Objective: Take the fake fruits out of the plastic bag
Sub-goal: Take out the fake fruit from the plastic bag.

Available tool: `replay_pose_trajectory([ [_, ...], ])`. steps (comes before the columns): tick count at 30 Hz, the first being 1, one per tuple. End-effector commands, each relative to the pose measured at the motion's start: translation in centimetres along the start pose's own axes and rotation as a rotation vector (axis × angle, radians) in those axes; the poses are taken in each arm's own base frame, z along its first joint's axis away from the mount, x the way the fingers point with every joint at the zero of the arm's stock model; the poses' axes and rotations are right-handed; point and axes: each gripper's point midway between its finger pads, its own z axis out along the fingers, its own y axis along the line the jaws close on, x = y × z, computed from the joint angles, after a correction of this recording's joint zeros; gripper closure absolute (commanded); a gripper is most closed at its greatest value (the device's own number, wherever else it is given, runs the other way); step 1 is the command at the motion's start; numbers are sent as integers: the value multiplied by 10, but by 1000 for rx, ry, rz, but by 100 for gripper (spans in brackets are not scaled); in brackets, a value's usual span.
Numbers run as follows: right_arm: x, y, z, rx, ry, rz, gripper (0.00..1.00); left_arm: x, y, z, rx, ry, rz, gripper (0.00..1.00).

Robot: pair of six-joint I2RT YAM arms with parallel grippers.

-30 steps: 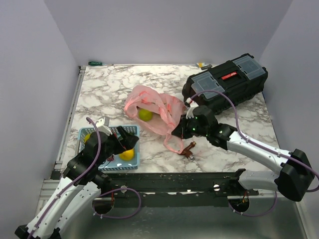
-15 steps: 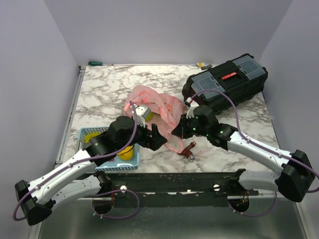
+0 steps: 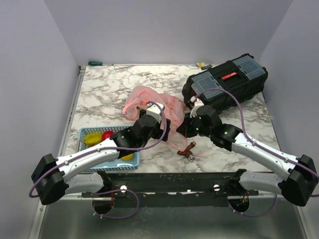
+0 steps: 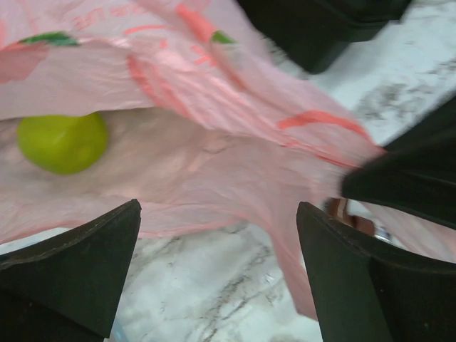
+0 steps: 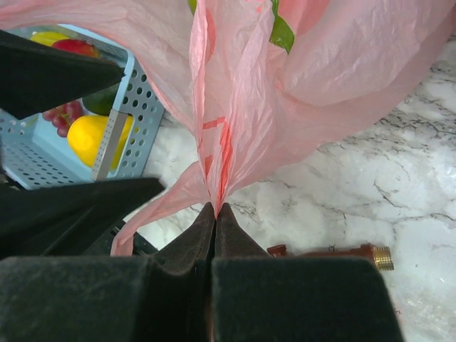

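The pink plastic bag point(image 3: 172, 107) lies crumpled mid-table. One green fake fruit point(image 4: 63, 141) sits inside it, seen through the opening in the left wrist view; in the top view my left wrist hides it. My left gripper point(image 3: 160, 128) is open and empty, just in front of the bag point(image 4: 214, 171), the green fruit ahead to its left. My right gripper point(image 3: 180, 129) is shut on a gathered fold of the bag point(image 5: 221, 107), holding it up at the bag's right side. Yellow point(image 3: 91, 138) and red point(image 3: 107, 135) fruits lie in the blue basket.
The light blue slotted basket point(image 3: 85, 130) stands at the front left; it also shows in the right wrist view point(image 5: 135, 114). A black toolbox point(image 3: 224, 84) stands at the back right. A small brown fitting point(image 3: 188, 152) lies near the front edge. A green screwdriver point(image 3: 97, 63) lies at the back.
My left arm has swung from over the basket across to the bag, its gripper open. My right gripper has kept its hold on the bag and barely moved.
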Motion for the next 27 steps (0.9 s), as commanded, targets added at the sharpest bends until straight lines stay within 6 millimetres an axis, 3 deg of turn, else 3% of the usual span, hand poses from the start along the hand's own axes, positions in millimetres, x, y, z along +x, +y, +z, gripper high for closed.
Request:
replay_pose_trajectory([
  [1,-16,3,-7,14,-46,-28,99,-2,44,18,-269,-27,-48,13],
  [9,-14,2,-13,15,-51,-33,99,20,88,51,-348,27,-239,25],
  [13,-13,2,-14,8,-54,-25,99,14,87,71,-307,44,-150,28],
  [22,-10,2,-14,9,-39,-31,99,0,120,90,-503,48,-29,27],
  [27,-11,1,-14,15,-39,-35,99,0,136,99,-522,71,-67,19],
])
